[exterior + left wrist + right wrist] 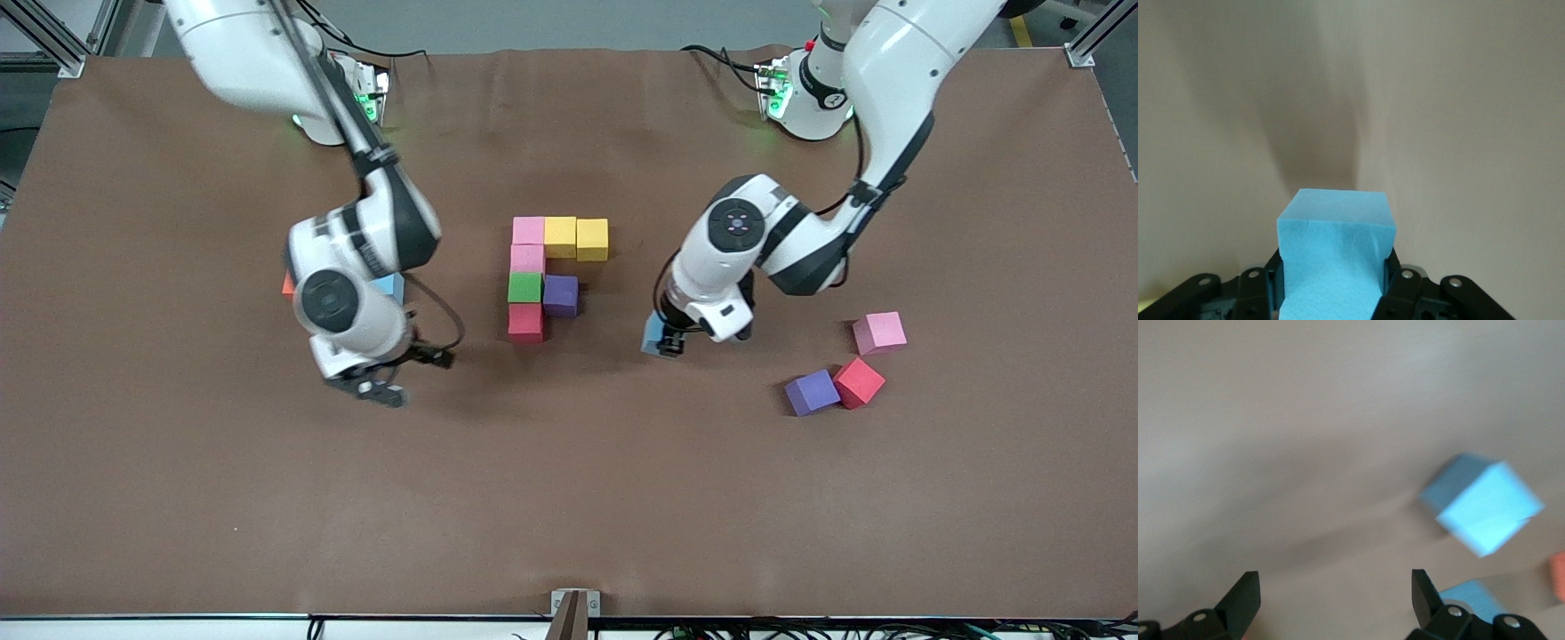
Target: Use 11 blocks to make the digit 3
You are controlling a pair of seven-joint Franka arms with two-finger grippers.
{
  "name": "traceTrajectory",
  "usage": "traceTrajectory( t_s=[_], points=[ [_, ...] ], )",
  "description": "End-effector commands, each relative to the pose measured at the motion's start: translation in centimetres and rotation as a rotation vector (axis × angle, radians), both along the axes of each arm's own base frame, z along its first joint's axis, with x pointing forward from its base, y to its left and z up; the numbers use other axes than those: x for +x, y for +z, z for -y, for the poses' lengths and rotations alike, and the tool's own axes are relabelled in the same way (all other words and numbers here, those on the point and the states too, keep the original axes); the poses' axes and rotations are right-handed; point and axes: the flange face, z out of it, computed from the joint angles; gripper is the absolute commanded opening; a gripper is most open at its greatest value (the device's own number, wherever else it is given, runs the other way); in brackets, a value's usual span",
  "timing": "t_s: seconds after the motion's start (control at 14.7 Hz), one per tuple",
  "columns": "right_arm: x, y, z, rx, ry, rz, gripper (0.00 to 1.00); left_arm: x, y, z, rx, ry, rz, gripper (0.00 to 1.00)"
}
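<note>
From the front view, your left gripper point(664, 345) hangs over bare table point(569, 498) between the half-built digit 3 point(544, 277) and three loose cubes, clamped on a light blue block point(654, 337). Seven cubes stand joined so far; I'd say this one heads for the lower bars. Your right gripper point(378, 388) hovers empty, fingers spread wide, the second light blue block point(389, 285) and an orange cube point(287, 284) tucked under its arm.

Left wrist view: blue block point(1335, 257) pinched squarely between the jaws, faces flat to the pads, good for a straight set-down.

Right wrist view: jaws wide, nothing between them; the blue block point(1481, 503) lies off to one side of the gap.
</note>
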Motion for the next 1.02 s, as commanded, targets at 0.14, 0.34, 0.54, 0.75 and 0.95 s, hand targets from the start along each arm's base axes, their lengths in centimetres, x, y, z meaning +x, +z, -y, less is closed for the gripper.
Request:
traceTrajectory(
  t_s=[0.14, 0.34, 0.54, 0.75, 0.95],
  points=[
    [-1.8, -0.6, 10.5, -0.063, -0.294, -0.044, 1.0, -0.8, -2.6, 6.1, 0.025, 0.036, -0.004, 0.25],
    [-4.3, -1.2, 16.7, -0.064, -0.503, 0.009, 1.0, -2.1, -3.9, 7.9, 0.038, 0.064, -0.016, 0.25],
    [-5.9, -2.5, 16.6, -0.067, -0.665, 0.069, 1.0, -4.1, -4.7, 9.6, 0.046, 0.085, -0.036, 0.25],
    [-6.1, -2.9, 12.8, -0.058, -0.689, 0.12, 1.0, -5.6, -6.3, 10.0, 0.102, 0.104, -0.072, 0.25],
    [-5.9, -3.5, 11.1, -0.052, -0.667, 0.154, 1.0, -6.2, -6.7, 10.2, 0.118, 0.146, -0.088, 0.25]
  ],
)
